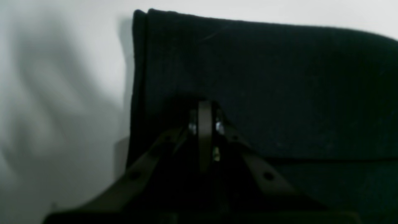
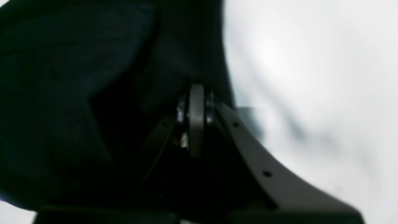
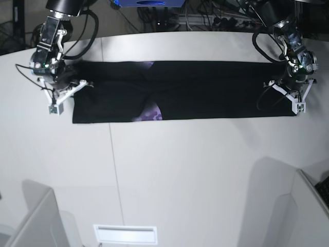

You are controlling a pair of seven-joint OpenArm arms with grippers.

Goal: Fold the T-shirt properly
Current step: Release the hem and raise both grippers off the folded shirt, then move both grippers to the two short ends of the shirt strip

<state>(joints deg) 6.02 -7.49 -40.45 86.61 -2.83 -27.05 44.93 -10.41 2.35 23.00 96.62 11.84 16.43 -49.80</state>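
Black T-shirt (image 3: 205, 90) stretched into a long band across the far part of the white surface (image 3: 180, 170), gripped at neither end.

Lying flat, plain black side up, with a small patch of purple print (image 3: 150, 113) peeking out near the band's lower edge, left of middle in the base view. Left hand (image 1: 204, 107) shut and empty above the black cloth at the end on that view's right; folded edge running beside it in the wrist view. Right hand (image 2: 196, 90) shut and empty above the cloth at the opposite end, fabric lying below the tips.
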